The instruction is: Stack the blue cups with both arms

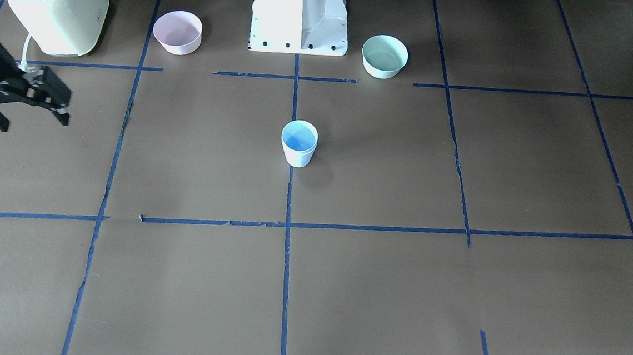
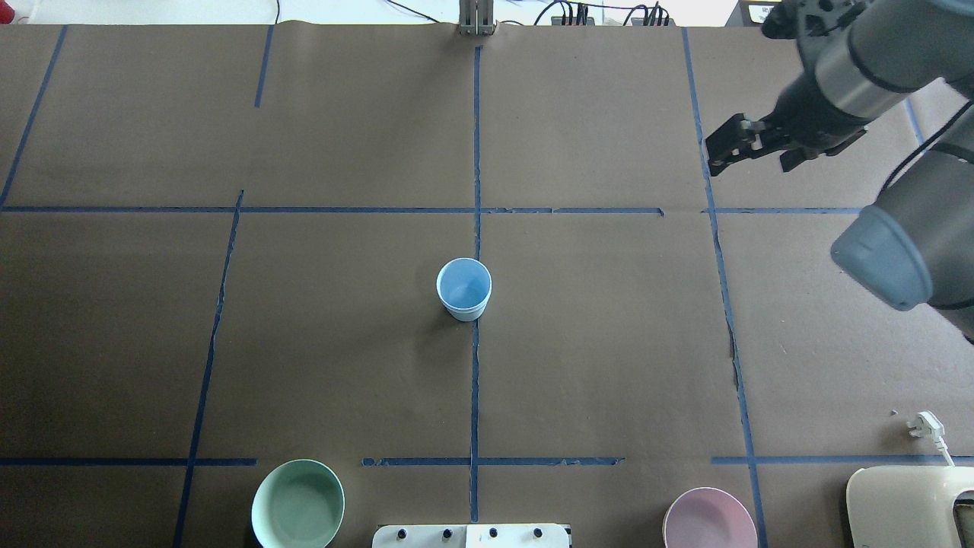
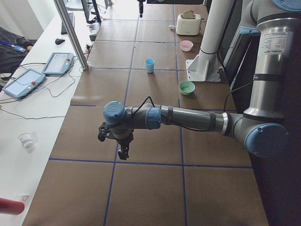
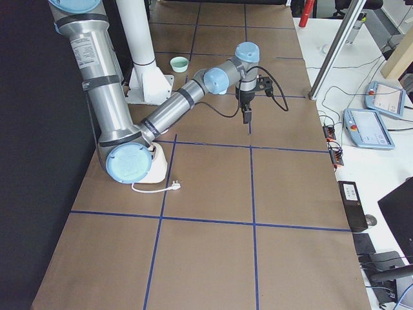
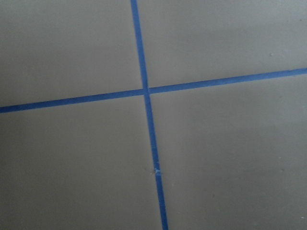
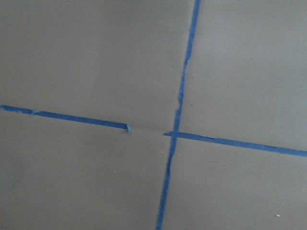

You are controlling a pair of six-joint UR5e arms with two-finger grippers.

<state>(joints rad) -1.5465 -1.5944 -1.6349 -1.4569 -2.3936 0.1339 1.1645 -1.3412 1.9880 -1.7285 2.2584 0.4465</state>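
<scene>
Starting at the robot's base, we see a wide mint-green plastic bowl (image 2: 297, 506) and a wide pale-pink plastic bowl (image 2: 709, 521) on either side of the white pedestal (image 2: 472, 535). Mid-table, a small tapered pale-blue plastic cup (image 2: 464, 289) stands upright on a blue tape line (one outline only; we can't tell if a second is nested inside). Farther out, the right arm's black two-finger gripper (image 1: 35, 121) hangs over the brown paper-covered table (image 2: 609, 358), fingers spread, empty, well apart from the cup. The left arm's black gripper (image 3: 123, 151) is open.

Matt paper table (image 2: 342, 342), smooth plastic cup (image 2: 463, 289)
</scene>
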